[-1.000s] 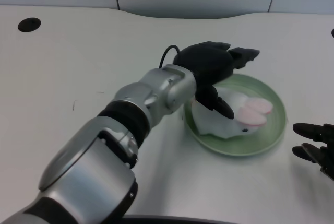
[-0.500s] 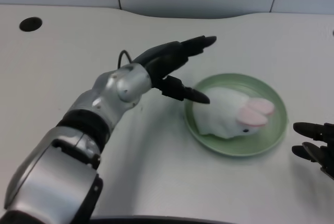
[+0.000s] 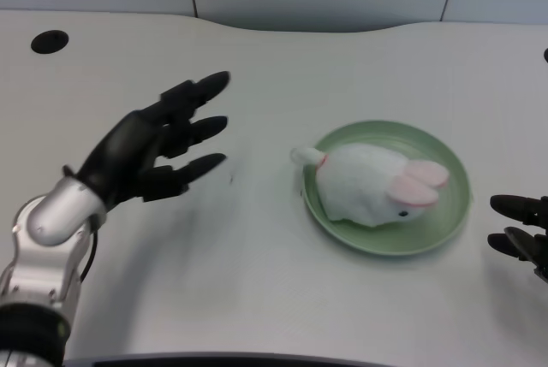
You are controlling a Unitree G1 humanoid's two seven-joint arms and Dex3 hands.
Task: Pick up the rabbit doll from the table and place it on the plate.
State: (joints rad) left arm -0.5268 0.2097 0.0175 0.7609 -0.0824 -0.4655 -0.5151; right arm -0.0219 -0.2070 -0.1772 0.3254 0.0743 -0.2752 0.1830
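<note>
1. Fingers spread wide, our left robot hand (image 3: 150, 155) holds nothing above the worktop (image 3: 257, 68).
2. We see the rabbit doll (image 3: 372, 186) well right of it, lying on the green plate (image 3: 445, 221).

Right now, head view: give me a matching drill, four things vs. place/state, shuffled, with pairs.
Things:
1. rabbit doll
2. green plate
3. left hand
4. cable hole

Place or state:
A. far left corner of the white table
B. lying on the plate, pink ears toward the picture's right
C. open, fingers spread, holding nothing, left of the plate
D. on the table, right of centre, carrying the doll

Pairs: 1-B, 2-D, 3-C, 4-A
</note>
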